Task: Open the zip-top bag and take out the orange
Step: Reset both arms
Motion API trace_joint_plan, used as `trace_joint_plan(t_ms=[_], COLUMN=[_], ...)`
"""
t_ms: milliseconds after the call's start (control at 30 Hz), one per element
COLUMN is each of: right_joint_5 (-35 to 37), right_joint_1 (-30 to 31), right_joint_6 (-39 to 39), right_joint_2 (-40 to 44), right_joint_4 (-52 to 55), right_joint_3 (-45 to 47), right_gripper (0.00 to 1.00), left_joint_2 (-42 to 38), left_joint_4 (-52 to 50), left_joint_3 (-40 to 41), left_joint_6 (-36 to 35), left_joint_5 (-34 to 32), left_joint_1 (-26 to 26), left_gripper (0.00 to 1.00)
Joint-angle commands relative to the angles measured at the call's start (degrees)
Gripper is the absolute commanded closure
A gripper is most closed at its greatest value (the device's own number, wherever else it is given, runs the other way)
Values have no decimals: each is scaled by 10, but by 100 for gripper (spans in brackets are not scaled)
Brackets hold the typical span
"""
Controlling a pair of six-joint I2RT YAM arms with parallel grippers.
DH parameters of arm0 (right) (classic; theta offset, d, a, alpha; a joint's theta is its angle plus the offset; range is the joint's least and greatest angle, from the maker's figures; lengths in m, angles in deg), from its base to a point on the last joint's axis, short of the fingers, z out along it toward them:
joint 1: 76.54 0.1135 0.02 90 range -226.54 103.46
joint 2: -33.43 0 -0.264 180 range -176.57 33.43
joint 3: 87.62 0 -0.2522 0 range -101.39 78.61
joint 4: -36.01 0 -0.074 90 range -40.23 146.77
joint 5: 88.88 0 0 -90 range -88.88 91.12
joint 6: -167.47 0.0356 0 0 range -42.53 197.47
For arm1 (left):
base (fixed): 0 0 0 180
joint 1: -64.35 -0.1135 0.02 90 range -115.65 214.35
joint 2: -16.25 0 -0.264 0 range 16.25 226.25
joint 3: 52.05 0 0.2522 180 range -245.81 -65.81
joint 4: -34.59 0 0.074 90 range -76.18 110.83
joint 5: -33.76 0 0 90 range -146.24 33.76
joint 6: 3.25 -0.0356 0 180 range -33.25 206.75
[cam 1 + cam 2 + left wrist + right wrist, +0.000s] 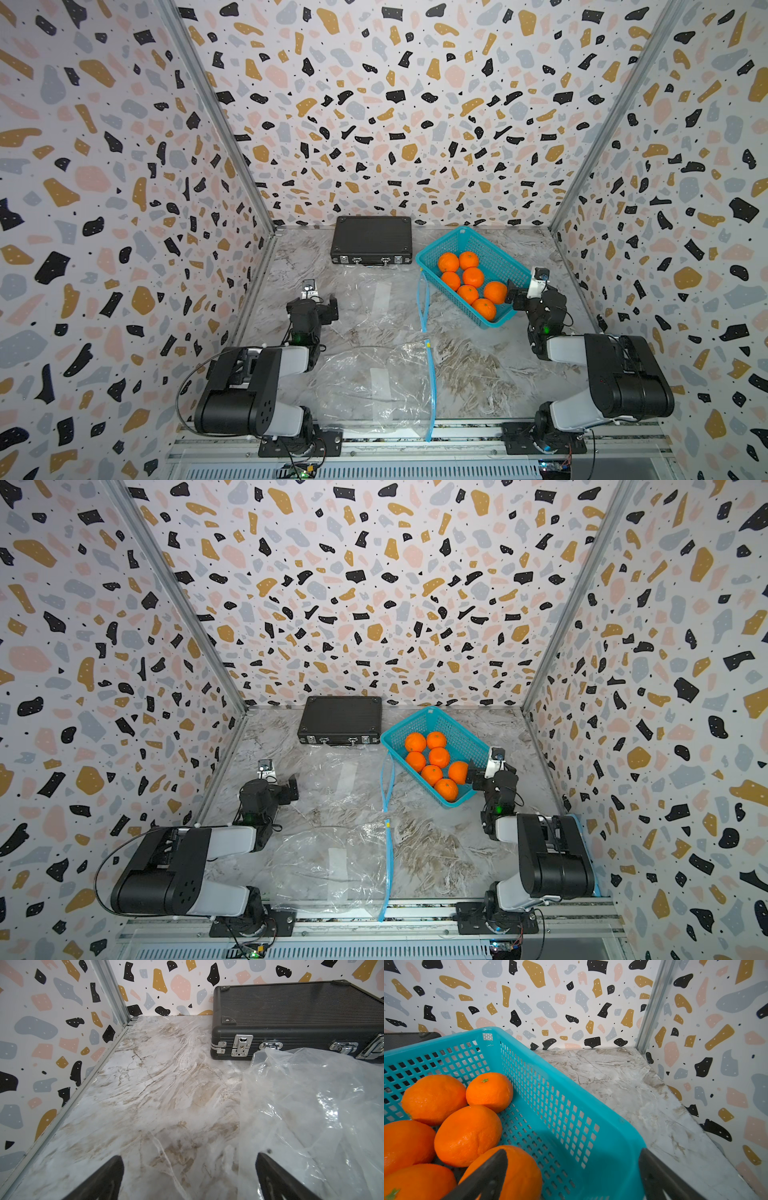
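1. In a top view, the near zip-top bag (374, 386) and far zip-top bag (374, 299) lie flat on the bench (478, 374), apparently empty. The oranges (473, 277) sit in the basket (444, 241).
2. Left wrist: our left fingers (104, 1178) are spread, holding nothing, beside the far zip-top bag.
3. Right wrist: our right fingers (488, 1176) are spread astride the basket rim; we should lift straight clear.

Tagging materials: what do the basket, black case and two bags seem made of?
Basket: teal moulded plastic, glossy, grid of holes. Case: ribbed black shell, perhaps plastic or aluminium; shiny metal latches. Far bag and near bag: thin clear plastic film, glossy and creased, with blue zip strips.
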Motion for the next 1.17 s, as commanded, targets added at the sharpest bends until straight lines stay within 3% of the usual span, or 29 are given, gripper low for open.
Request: trace_joint_plan(t_ms=[0,100,167,233,500,567,633,700,733,800,1133], right_joint_5=[-54,-61,-8,-11,-6,0,6,24,23,26,26], right_joint_1=[0,0,0,0,0,0,1,0,0,0,0], right_joint_6=[-21,-21,-6,-13,-9,-10,-5,2,2,2,2], right_joint_2=[126,179,142,98,-42,-23,-42,-34,-44,-33,-34], right_joint_4=[163,73,12,-29,-29,52,15,63,27,65,50], right_joint_3=[21,91,108,108,40,14,18,4,12,3,8], right_gripper=[0,0,0,0,0,0,0,0,0,0,0], left_joint_2=[-6,-7,-7,-6,-6,-5,-6,-6,-5,-5,3], left_joint_4=[15,15,15,15,15,14,15,15,15,15,9], left_joint_3=[-6,-6,-6,-6,-7,-7,-7,-7,-7,-7,-15], left_joint_6=[-6,-5,-5,-5,-6,-5,-5,-5,-5,-5,-5], left_joint_5=[4,3,4,4,4,3,4,4,4,4,7], left_joint_1=[-2,-2,-2,-2,-2,-2,-3,-2,-2,-2,-3], left_gripper=[1,1,1,1,1,1,1,1,1,1,1])
